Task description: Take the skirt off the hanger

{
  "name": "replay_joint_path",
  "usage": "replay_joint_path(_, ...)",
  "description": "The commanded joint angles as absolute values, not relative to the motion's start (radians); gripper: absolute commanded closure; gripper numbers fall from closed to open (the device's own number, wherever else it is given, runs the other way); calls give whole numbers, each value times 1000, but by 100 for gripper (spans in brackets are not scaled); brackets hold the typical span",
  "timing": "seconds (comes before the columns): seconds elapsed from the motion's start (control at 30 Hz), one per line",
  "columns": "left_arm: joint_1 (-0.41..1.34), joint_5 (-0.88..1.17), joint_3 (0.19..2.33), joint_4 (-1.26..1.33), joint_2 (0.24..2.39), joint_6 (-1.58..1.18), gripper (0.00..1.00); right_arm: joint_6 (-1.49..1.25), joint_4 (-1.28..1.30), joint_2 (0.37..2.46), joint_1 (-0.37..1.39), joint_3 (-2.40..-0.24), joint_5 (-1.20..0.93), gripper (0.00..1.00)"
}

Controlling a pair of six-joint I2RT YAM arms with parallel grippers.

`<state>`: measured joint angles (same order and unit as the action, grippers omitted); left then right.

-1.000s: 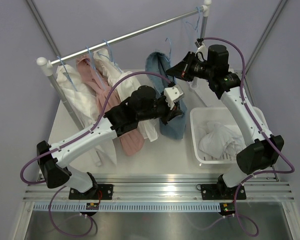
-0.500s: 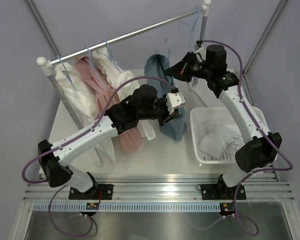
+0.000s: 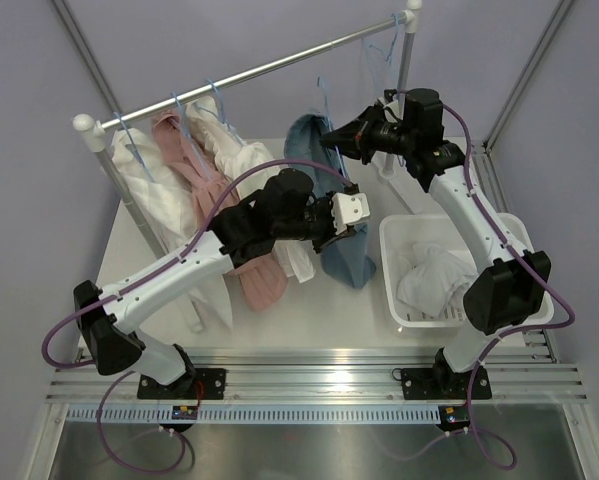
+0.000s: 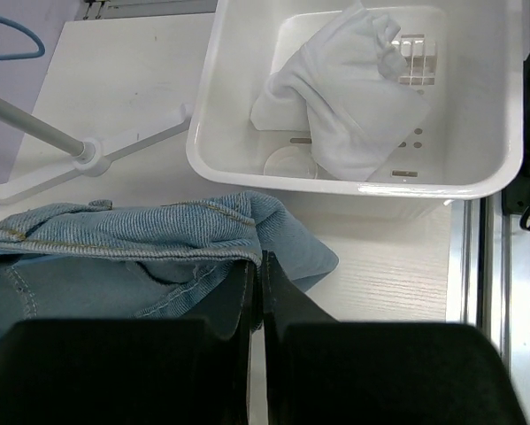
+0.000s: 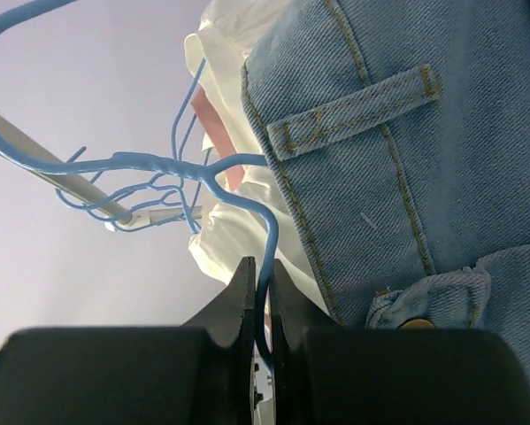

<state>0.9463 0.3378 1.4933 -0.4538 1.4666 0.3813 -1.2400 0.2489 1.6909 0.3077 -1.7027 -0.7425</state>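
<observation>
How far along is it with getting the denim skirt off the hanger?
Done: both grips are set. In hand: the left tool pinches the blue denim skirt, and the right tool clamps the thin blue wire hanger. Left: the skirt hangs on the hanger, so it has yet to be pulled free.

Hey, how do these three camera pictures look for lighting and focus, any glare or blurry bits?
Top external: soft, even light, sharp throughout. Left wrist: left pincer dark and underexposed up close, denim skirt sharp, slight glare on the basket rim. Right wrist: right pincer a near-black silhouette, blue hanger in focus.
</observation>
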Motion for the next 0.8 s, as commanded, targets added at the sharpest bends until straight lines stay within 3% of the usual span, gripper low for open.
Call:
replay_joint_path(0.0,951,387,1511,-514,1473,400,100,-1422,74,1652,321,-1730,-788,100)
replay_joint_path(0.33,934,379,1646,-525,1439,420,100,-1025,322,1678,325,-1756,-713,100)
replay_joint_path(0.77,930,525,1646,-440,1497,307,100,-904,376,1735,374,-1844,-594,100)
